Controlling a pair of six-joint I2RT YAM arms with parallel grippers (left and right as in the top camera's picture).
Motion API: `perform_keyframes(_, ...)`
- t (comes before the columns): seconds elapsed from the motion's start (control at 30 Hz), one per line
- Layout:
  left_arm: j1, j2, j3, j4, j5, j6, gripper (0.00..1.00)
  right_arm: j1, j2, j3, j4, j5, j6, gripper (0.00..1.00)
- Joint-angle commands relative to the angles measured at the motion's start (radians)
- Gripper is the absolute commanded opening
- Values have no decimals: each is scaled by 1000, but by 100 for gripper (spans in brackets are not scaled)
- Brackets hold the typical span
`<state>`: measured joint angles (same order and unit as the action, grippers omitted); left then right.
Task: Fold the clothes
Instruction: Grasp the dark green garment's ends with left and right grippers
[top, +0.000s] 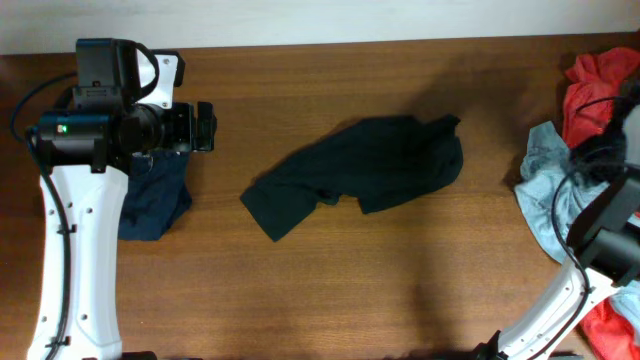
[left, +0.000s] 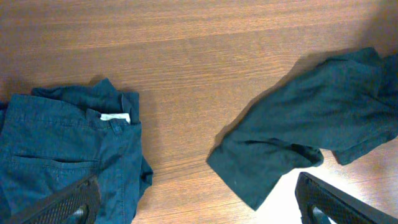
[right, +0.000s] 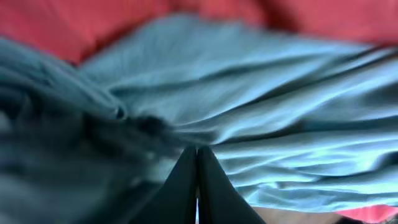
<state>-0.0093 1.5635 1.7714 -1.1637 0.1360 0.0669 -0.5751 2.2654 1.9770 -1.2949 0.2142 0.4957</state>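
With left gripper spread wide near navy garment, reach for crumpled black-navy shirt at centre of table; pinch one hem corner and draw flat before folding. Open right gripper, now moving with fingers pressed together, over pale grey-blue garment at right edge.
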Motion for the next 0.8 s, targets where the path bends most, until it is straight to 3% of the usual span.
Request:
perform_keyframes(0.0, -4, -2, 16, 6, 18, 16, 99, -16, -115, 134, -29, 18, -51, 4)
perform_keyframes(0.17, -4, -2, 16, 9, 64, 35, 99, -4, -162, 215, -73, -239, -180, 7)
perform_keyframes(0.27, -26, 6, 16, 17, 169, 160, 99, 24, -172, 215, -86, -467, -291, 24)
perform_keyframes(0.37, -85, 37, 16, 28, 173, 214, 99, 68, -171, 214, -115, -591, -356, 37)
perform_keyframes(0.47, -170, 95, 16, 48, 172, 274, 99, 130, -171, 214, -146, -614, -370, 40)
perform_keyframes(0.57, -241, 169, 16, 72, 133, 324, 91, 197, -171, 212, -154, -610, -385, 44)
perform_keyframes(0.67, -280, 245, 16, 67, 40, 312, 77, 262, -171, 209, -172, -610, -389, 44)
perform_keyframes(0.77, -283, 298, 16, 47, 21, 268, 75, 329, -171, 200, -198, -588, -396, 44)
